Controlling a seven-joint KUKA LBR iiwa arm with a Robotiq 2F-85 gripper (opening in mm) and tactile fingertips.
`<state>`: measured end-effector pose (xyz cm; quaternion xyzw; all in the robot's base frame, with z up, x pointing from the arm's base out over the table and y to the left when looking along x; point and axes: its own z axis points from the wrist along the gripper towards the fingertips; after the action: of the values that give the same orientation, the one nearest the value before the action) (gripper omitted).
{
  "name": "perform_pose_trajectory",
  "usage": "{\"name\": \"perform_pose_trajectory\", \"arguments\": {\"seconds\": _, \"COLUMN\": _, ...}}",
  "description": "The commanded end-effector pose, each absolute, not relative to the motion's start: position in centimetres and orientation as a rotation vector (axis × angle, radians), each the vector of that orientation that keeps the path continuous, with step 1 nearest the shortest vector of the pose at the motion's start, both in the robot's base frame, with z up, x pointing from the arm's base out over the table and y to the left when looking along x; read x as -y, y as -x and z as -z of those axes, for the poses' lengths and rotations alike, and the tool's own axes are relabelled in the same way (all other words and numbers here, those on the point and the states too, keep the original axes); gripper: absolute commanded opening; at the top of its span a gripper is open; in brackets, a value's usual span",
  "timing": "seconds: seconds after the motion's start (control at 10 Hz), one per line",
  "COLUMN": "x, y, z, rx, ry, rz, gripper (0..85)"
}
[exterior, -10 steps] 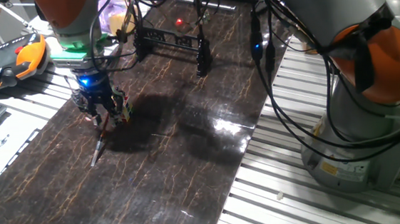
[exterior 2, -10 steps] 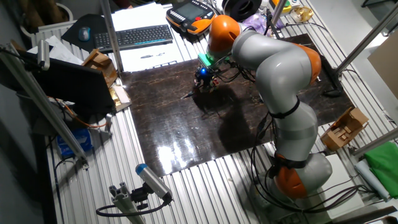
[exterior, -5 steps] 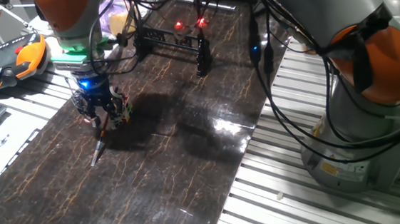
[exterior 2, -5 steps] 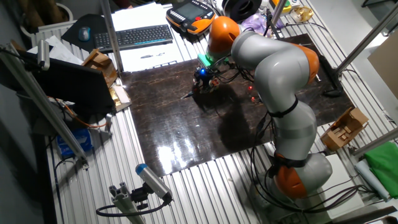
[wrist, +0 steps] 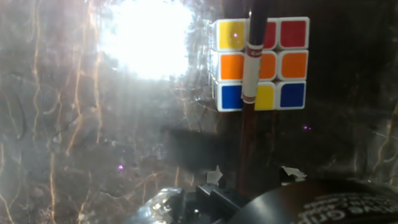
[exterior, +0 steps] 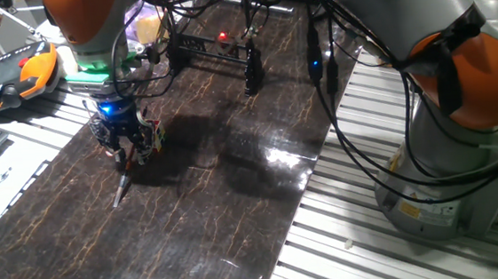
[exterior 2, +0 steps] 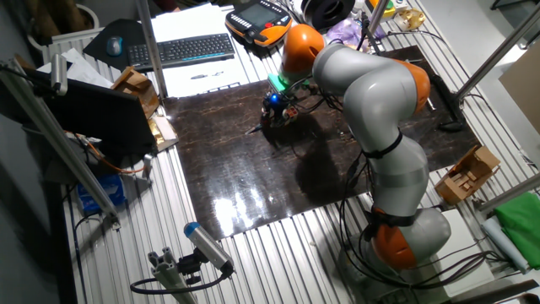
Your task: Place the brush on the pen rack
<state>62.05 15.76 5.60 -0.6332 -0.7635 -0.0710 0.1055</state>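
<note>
— What does the brush (exterior: 122, 185) look like, and where is it?
— One thin stick, reddish-dark shaft with a pale band, greyish tip resting on the table (exterior: 210, 205). Its upper end sits between the fingers of the tool (exterior: 124, 154), which is closed on it.
— Anything else?
— One puzzle cube (wrist: 261, 63) behind it, one black pen rack (exterior: 214, 51) at the far end.

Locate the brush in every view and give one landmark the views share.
One fixed view: the brush slants down from the gripper, left of centre.
The other fixed view: a dark sliver left of the gripper, upper middle.
Hand view: a vertical shaft crossing the puzzle cube.
Shared landmark: the cube.
</note>
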Motion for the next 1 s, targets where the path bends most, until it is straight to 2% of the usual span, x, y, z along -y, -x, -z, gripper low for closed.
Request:
{"name": "perform_pose_trajectory", "arguments": {"seconds": 0.0, "x": -15.78, "y": -62.06, "z": -5.57, "rx": 2.248, "ry": 1.867, "rz": 0.211, "gripper": 48.0}}
{"name": "perform_pose_trajectory", "arguments": {"seconds": 0.8, "x": -15.83, "y": -62.04, "z": -5.44, "rx": 2.217, "ry": 1.842, "rz": 0.225, "gripper": 41.0}}
{"name": "perform_pose_trajectory", "arguments": {"seconds": 0.9, "x": -15.82, "y": -62.04, "z": -5.43, "rx": 2.219, "ry": 1.837, "rz": 0.226, "gripper": 37.3}}
